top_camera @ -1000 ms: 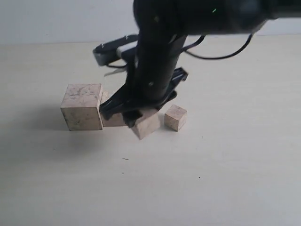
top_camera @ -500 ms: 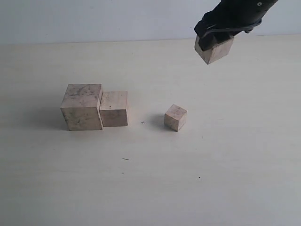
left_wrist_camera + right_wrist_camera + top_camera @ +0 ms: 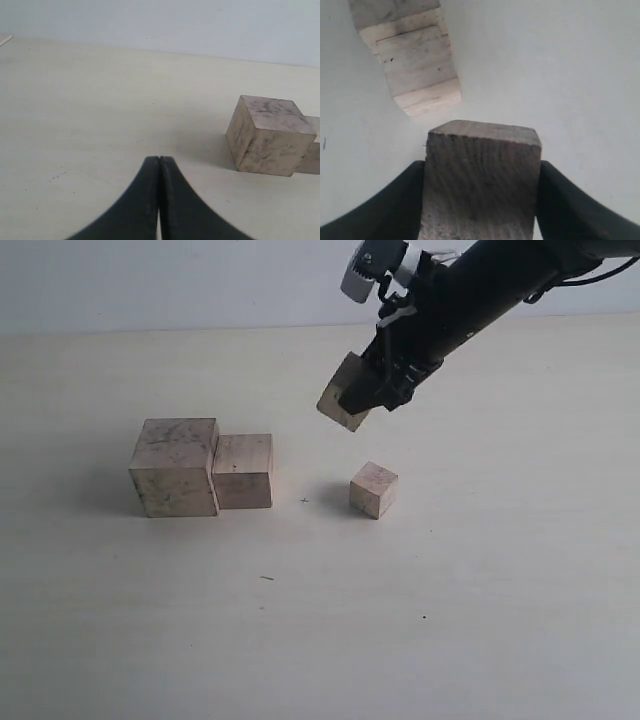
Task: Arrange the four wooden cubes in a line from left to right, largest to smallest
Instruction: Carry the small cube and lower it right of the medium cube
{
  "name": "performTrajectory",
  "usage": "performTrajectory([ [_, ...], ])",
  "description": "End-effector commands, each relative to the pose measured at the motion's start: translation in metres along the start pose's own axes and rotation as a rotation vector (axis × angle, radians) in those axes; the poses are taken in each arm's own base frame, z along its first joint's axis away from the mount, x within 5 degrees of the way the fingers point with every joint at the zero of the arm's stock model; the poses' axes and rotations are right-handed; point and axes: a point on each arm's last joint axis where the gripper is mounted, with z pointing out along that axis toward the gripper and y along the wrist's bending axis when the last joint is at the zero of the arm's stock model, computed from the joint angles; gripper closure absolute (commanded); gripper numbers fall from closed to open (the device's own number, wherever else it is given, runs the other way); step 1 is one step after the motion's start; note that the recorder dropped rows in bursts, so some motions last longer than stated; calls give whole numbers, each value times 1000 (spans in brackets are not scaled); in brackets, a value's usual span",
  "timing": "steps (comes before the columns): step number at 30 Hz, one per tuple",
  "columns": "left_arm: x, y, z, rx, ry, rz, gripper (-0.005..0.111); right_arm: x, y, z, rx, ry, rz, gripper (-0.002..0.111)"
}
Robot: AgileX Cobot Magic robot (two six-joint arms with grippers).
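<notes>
The largest wooden cube (image 3: 172, 467) stands at the left with the second-largest cube (image 3: 243, 471) touching its right side. The smallest cube (image 3: 373, 489) sits apart further right. My right gripper (image 3: 362, 400) is shut on the third cube (image 3: 340, 406), holding it tilted in the air above the gap between the second-largest and smallest cubes. The right wrist view shows this cube (image 3: 482, 185) between the black fingers (image 3: 410, 190), and the second-largest cube (image 3: 417, 62) below. My left gripper (image 3: 159, 160) is shut and empty, raised over the table, left of the largest cube (image 3: 270, 135).
A pale beige tabletop (image 3: 450, 620) runs under everything, with a light wall behind it. The right arm (image 3: 480, 290) reaches in from the upper right. The left gripper lies outside the exterior view.
The right gripper carried the third cube from the table up to the upper right. It has since come back left and lower, over the gap in the row. The other cubes stayed put.
</notes>
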Motion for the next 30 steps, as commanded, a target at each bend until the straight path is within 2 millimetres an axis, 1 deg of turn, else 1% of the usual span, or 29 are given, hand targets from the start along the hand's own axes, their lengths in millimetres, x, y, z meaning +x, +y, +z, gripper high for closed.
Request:
performTrajectory([
  [1,-1,-1,0,8,-16,-4,107,4,-3,10,-24,-12,-147,108],
  [3,-1,-1,0,8,-16,-4,107,6,-2,16,-50,-19,-177,108],
  [8,-1,-1,0,8,-16,-4,107,3,5,30,-94,-41,-242,108],
  [11,-1,-1,0,8,-16,-4,107,1,9,37,-107,-39,-246,108],
  [16,-1,-1,0,8,-16,-4,107,2,18,53,-141,-6,-278,108],
  [18,-1,-1,0,8,-16,-4,107,5,18,59,-132,32,-307,108],
  [20,-1,-1,0,8,-16,-4,107,10,17,64,-133,59,-294,108],
  [23,-1,-1,0,8,-16,-4,107,12,17,68,-142,62,-287,108],
  [27,-1,-1,0,8,-16,-4,107,9,17,71,-149,13,-242,108],
  [30,-1,-1,0,8,-16,-4,107,9,17,71,-149,10,-255,108],
])
